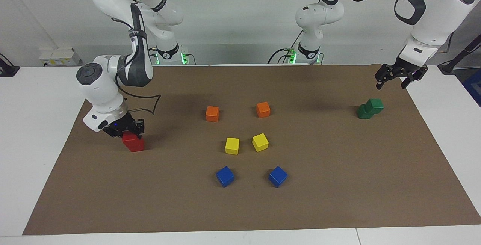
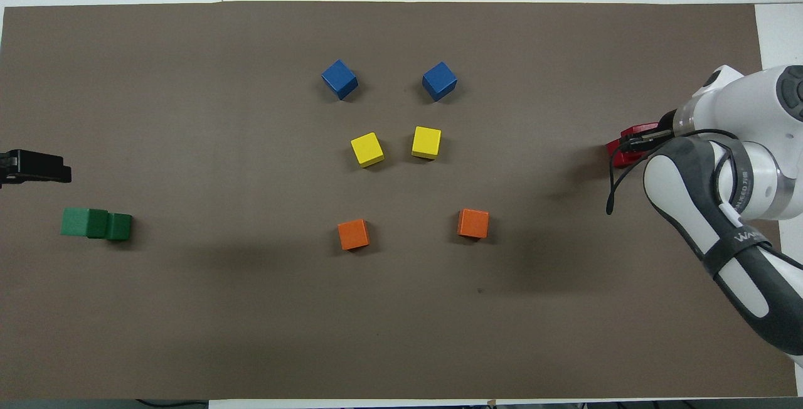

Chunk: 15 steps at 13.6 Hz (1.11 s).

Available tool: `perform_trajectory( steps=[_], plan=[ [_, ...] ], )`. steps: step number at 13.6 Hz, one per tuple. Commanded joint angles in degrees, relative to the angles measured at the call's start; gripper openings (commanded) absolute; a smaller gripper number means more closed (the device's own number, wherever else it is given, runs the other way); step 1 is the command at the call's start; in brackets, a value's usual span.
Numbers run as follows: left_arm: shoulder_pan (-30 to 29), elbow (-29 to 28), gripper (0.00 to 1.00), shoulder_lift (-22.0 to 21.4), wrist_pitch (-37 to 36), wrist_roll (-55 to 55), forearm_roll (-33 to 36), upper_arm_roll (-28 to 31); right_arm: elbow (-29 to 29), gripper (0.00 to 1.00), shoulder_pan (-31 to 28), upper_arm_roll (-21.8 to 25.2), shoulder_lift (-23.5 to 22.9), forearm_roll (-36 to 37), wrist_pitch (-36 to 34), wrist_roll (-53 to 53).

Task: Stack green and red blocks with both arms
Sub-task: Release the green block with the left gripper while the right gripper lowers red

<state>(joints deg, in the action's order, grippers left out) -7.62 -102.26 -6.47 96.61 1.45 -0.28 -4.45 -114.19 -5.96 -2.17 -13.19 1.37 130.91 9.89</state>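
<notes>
The left tool [image 1: 400, 77] hangs in the air at the left arm's end of the table [image 1: 41, 98], its fingers spread wide and holding nothing. Below it, on the brown mat [image 1: 323, 155], sit the two green blocks [image 1: 370, 108]: one rests on the other, though the upper cube is shifted sideways and overhangs its partner (the pile looks stepped in both views). The tool is well clear of that pile; from overhead only its dark tip [image 2: 34, 166] shows at the edge of the view, with the green blocks [image 2: 95, 224] lying just beside it.

The right tool [image 1: 126, 131] is down at the right arm's end of the mat, pinching the upper red block [image 1: 131, 138], which sits on the lower red block [image 1: 136, 146] directly beneath the fingers. Seen from overhead, the wrist and forearm cover most of this stack, so only a sliver of red [image 2: 632, 145] shows next to the tool.

Between the two tools, in the middle of the mat, stand two orange cubes [image 1: 212, 113], two yellow cubes [image 1: 232, 145] and two blue cubes [image 1: 225, 176], in pairs, all apart from either tool.
</notes>
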Motion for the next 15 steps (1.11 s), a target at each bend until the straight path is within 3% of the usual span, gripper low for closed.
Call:
perform_trajectory(
  steps=[1,8,10,15],
  plan=[
    [2.60,7.93,1.00,3.56,-7.47,-4.78,0.19,0.15,-2.70,0.00,-0.63,-0.37,1.94,0.04,1.98,0.22],
    [4.18,9.53,1.00,3.66,-12.57,-4.79,0.11,0.41,-5.78,0.00,-0.63,-0.38,2.73,0.04,4.09,0.13],
    [4.98,14.17,1.00,3.92,-15.39,-4.70,0.19,0.76,-5.87,0.00,-0.72,-0.29,2.73,0.04,4.09,0.13],
    [5.95,12.09,1.00,3.66,-11.72,-4.35,0.11,0.85,-5.87,0.00,-0.80,-0.29,2.73,0.04,4.18,0.22]
  ],
)
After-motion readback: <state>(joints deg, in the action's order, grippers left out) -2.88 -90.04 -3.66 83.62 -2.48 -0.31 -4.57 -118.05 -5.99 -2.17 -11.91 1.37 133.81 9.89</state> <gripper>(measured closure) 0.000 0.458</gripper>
